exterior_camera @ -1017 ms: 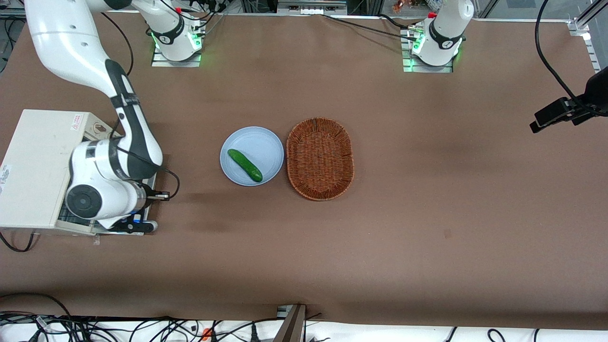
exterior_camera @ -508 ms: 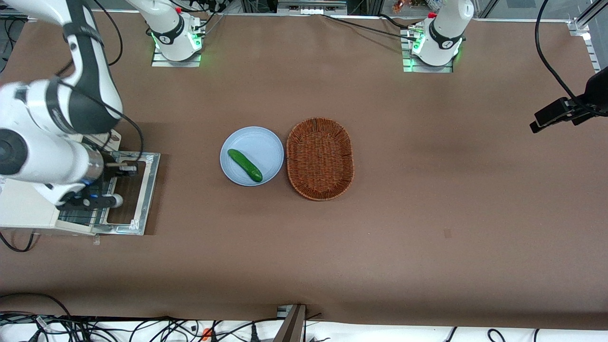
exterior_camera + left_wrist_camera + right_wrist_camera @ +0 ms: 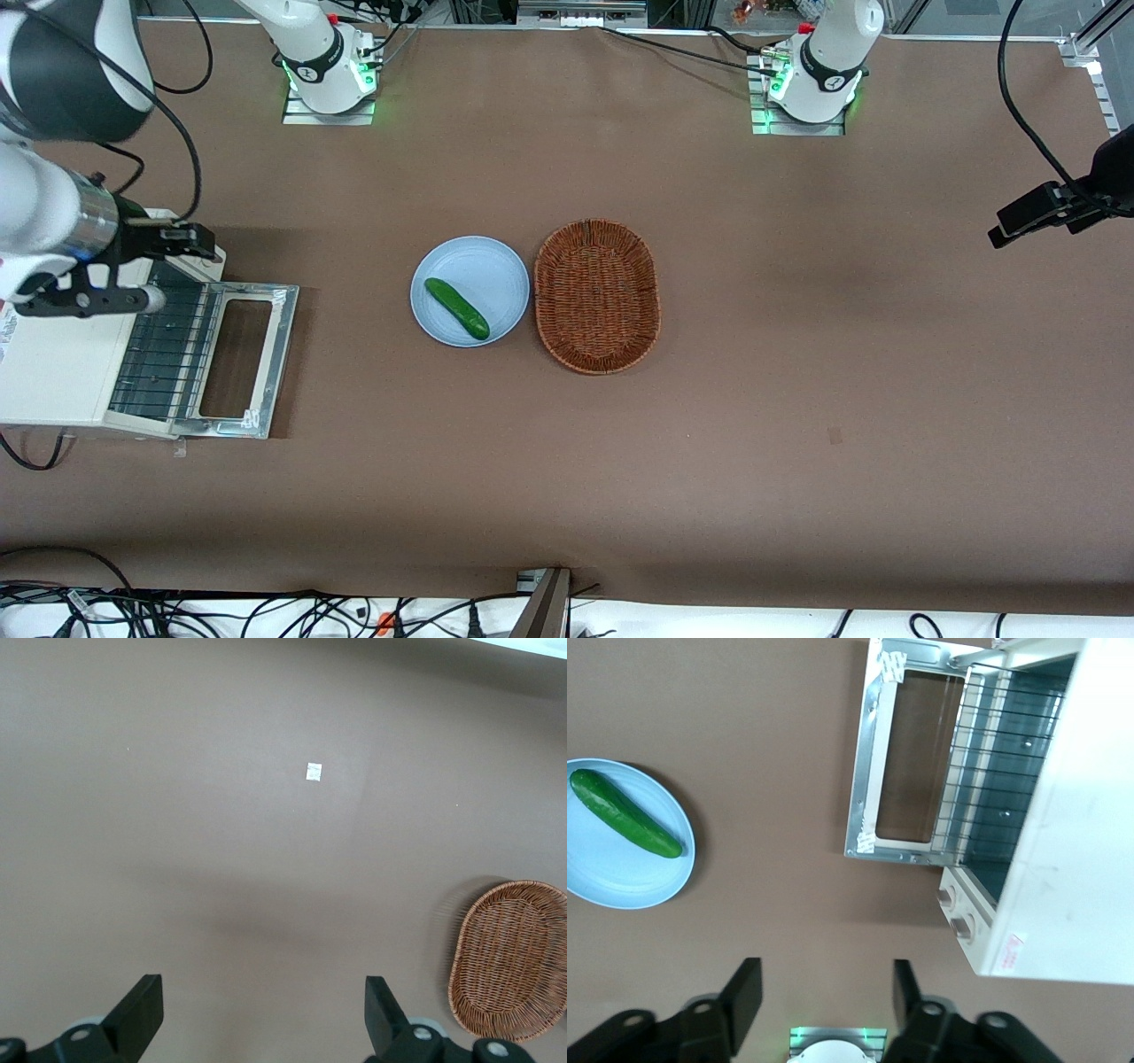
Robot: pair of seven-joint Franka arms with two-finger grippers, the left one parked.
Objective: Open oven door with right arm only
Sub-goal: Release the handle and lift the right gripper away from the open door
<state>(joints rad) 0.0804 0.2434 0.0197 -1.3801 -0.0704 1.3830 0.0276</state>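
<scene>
Because the oven door (image 3: 248, 359) already lies folded flat on the brown table (image 3: 797, 399), in front of the cream toaster oven (image 3: 53, 354) at the working arm's end, the job looks finished in my judgement, and what remains is risk. The right arm (image 3: 53, 80) hangs high above the oven, and its tool (image 3: 182, 241) sits above the corner of the oven farther from the front camera, holding nothing; the wrist view shows its two fingers (image 3: 735, 1005) standing apart. If the arm drops or swings low toward its base, I think the wrist could clip the oven's top or knock the flat door, which juts out over the table with the wire rack (image 3: 164, 350) bare beside it. A trailing black cable (image 3: 182, 151) near the wrist might also snag. Toward the middle of the table a wicker basket (image 3: 598, 297) sits just beside a pale blue plate (image 3: 496, 266) carrying a cucumber (image 3: 456, 308), well apart from the oven. Loose wires crowd the table's nearest edge.
</scene>
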